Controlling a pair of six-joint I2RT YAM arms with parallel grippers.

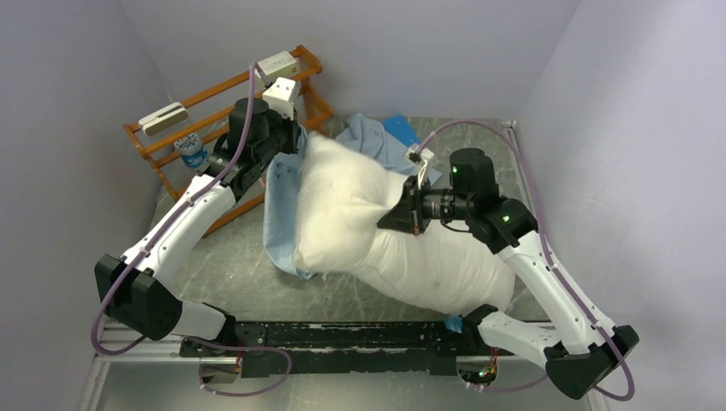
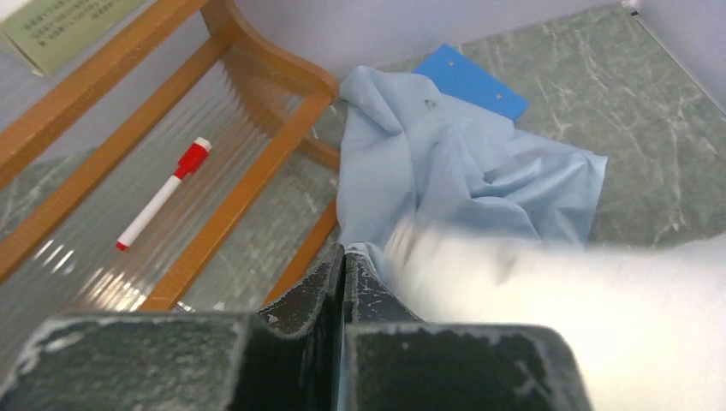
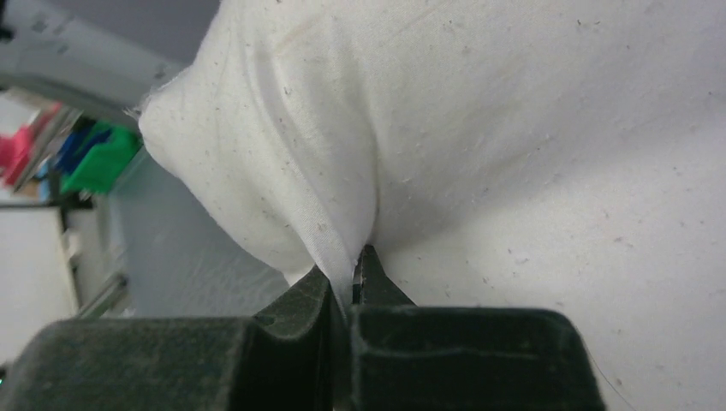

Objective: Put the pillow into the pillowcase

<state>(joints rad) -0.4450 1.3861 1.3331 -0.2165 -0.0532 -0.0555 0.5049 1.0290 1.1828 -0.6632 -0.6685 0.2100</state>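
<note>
Entry: pillow into pillowcase.

**State.** My left end effector [image 2: 343, 257] is closed, and a fold of the pillowcase [image 2: 462, 163] appears pinched at its tips, beside the wooden rack [image 2: 248, 184]. My right end effector [image 3: 349, 278] is clamped on a ridge of the pillow's cover, on the upper face near the middle. The pillow [image 1: 342, 205] lies across the middle of the desk [image 1: 231, 265], on top of the pillowcase. Pale blue shows along its left edge and bunched behind it.

**Risks (my judgement).**
- The right pinch holds only a thin fold of cover. A hard pull could let it slip out, and the pillow would sag back.
- I cannot tell whether my left grip holds one layer or both. Holding both would keep the mouth shut.
- The pillow's weight pins the case, so pushing may drag the fabric along instead of filling it.
- My left arm sits close to the rack and could snag it.

**Containers.**
- Pillowcase: nothing visibly inside, and I cannot see its mouth.
- Rack: its ribbed shelf carries a red-capped marker [image 2: 163, 205].
- The flat blue sheet [image 2: 469, 81] lies partly under the case's far edge.
</note>
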